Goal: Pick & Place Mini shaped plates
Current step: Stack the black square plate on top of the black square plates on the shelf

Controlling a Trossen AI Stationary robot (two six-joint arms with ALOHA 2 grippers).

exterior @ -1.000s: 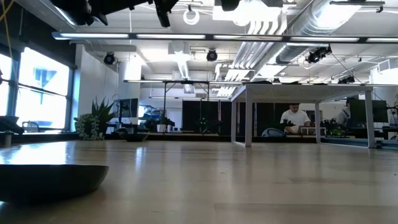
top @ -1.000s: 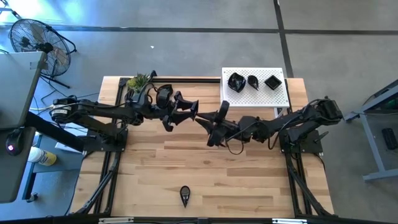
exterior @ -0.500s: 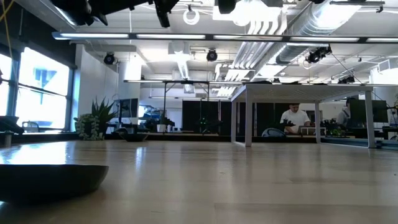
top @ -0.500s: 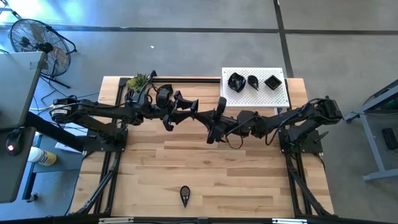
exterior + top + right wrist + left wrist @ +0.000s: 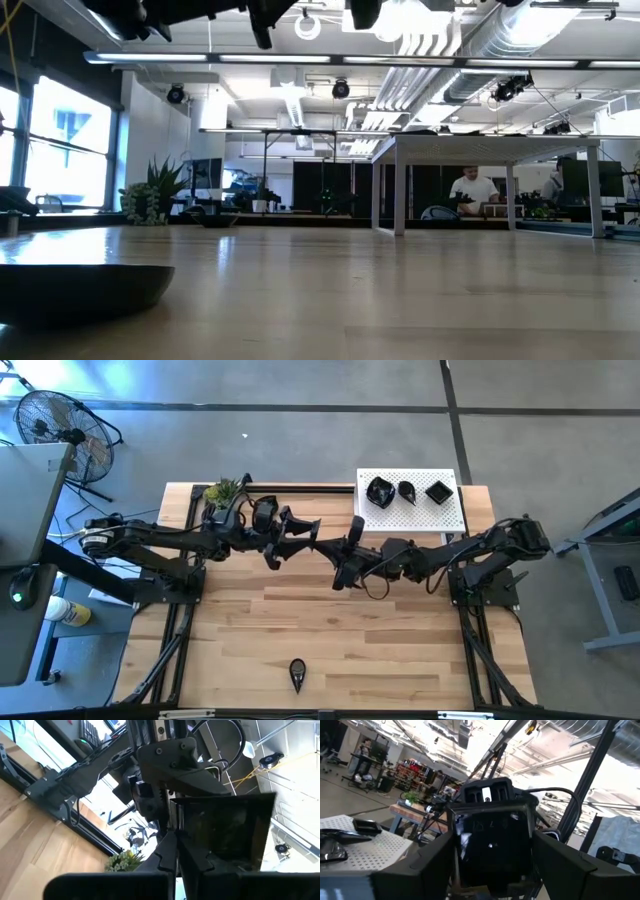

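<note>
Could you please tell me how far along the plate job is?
Done: three mini plates sit on the white perforated platform. In hand: the right hand is shut on a square plate, mid-air at the left hand. Left: a teardrop plate waits on the table.

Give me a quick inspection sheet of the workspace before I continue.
Surface: wooden table, white perforated platform at its far right.
Job's things: three plates on the platform; one plate alone at the near edge; square plate held up between the arms.
Clutter: small plant, far left.
Hands: left hand is opening around the square plate; right hand shut at its edge.
Cables: loop under the right arm.
Surroundings: fan on the floor; person far behind.
</note>
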